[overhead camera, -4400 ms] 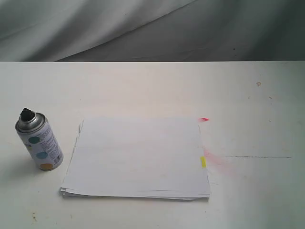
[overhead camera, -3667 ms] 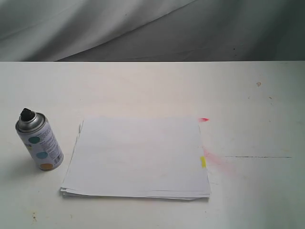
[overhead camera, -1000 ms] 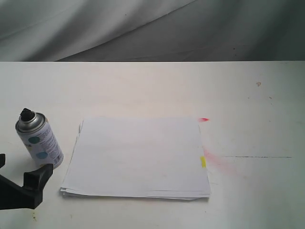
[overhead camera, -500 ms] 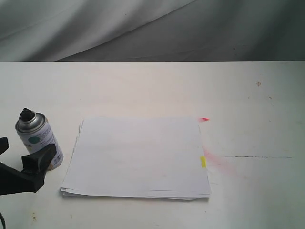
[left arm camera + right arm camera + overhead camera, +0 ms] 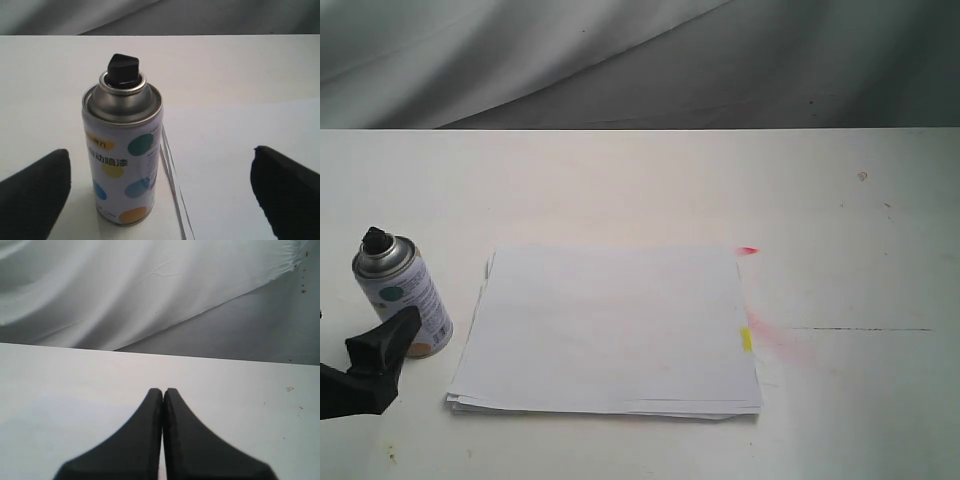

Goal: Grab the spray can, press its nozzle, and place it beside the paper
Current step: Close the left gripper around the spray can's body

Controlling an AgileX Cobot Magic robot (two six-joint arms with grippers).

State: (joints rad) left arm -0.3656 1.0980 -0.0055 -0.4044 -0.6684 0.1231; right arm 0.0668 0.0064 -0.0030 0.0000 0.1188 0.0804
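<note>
The spray can (image 5: pixel 405 300) stands upright on the white table, just left of the paper (image 5: pixel 610 330). Its black nozzle (image 5: pixel 377 241) caps the top. In the left wrist view the spray can (image 5: pixel 122 160) and nozzle (image 5: pixel 123 69) stand between my left gripper's (image 5: pixel 159 152) wide-open black fingers, nearer one finger, touching neither; the paper (image 5: pixel 235 165) lies beside it. Only one left finger (image 5: pixel 382 345) shows in the exterior view, in front of the can's base. My right gripper (image 5: pixel 163 390) is shut and empty above bare table, and it is out of the exterior view.
A yellow tab (image 5: pixel 746 340) marks the paper's right edge, with a pink smear (image 5: pixel 775 335) and a red spot (image 5: pixel 748 250) on the table (image 5: pixel 840 200) nearby. A thin dark line (image 5: pixel 860 329) runs to the right. Grey cloth (image 5: pixel 620 60) hangs behind the table's far edge.
My left gripper came in from the lower left corner and went down towards the can, then shifted slightly left. The can and paper have not moved.
</note>
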